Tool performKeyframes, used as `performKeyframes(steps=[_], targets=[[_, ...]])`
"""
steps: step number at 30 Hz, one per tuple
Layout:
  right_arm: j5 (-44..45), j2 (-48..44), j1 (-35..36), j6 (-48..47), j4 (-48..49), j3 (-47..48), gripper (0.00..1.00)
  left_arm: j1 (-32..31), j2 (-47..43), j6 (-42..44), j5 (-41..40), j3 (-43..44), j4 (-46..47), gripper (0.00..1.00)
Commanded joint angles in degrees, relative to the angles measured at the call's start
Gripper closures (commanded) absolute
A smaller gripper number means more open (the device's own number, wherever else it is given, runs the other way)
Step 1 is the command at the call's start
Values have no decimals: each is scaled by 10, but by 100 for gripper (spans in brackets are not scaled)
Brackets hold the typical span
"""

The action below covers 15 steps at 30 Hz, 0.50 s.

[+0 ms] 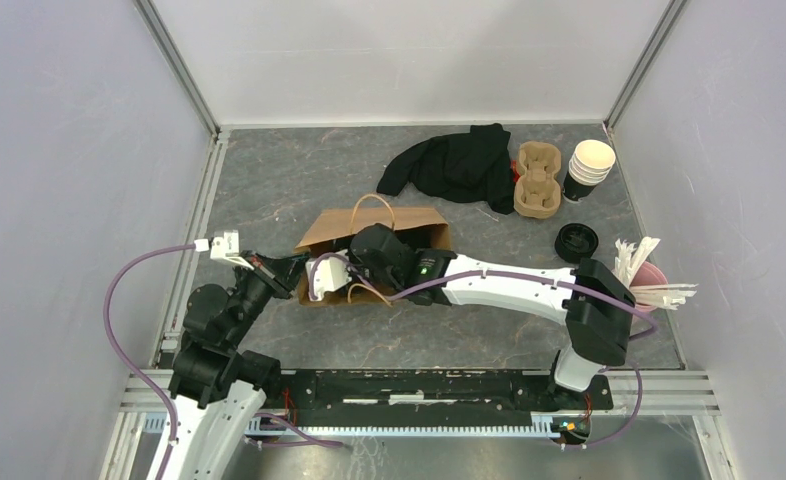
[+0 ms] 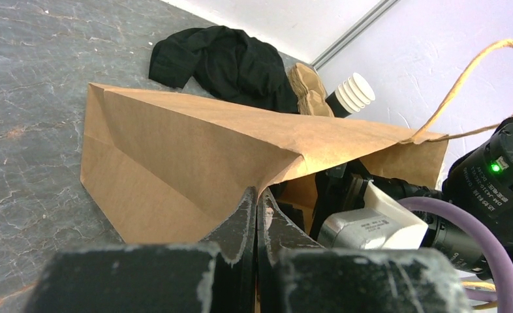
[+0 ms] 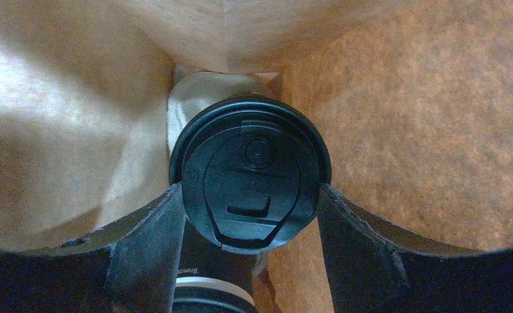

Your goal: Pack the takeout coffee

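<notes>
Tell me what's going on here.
The left pincer is shut on the rim of the brown paper bag, holding its mouth open. The right pincer reaches inside the bag, clamped on either side of a lidded black coffee cup. A stack of lidless cups and a cardboard carrier sit beyond the bag.

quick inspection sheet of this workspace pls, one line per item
surface: grey marbled tabletop
job's things: brown paper bag standing upright; black lidded paper cup inside it; second cup unclear
clutter: black cloth, brown pulp cup carrier, lidless cup stack, loose black lids, pink tub of stirrers
grippers: left gripper shut on bag edge; right gripper clamping the cup
cables: purple cables along both arms
surroundings: pale walls, aluminium frame
</notes>
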Motion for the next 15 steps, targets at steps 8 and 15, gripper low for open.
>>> performKeyframes(steps=[8, 15], targets=[[-5, 2, -16, 14, 112, -39, 100, 1, 11, -27, 5, 27, -16, 98], [-24, 17, -27, 24, 117, -30, 100, 1, 16, -30, 6, 27, -10, 98]])
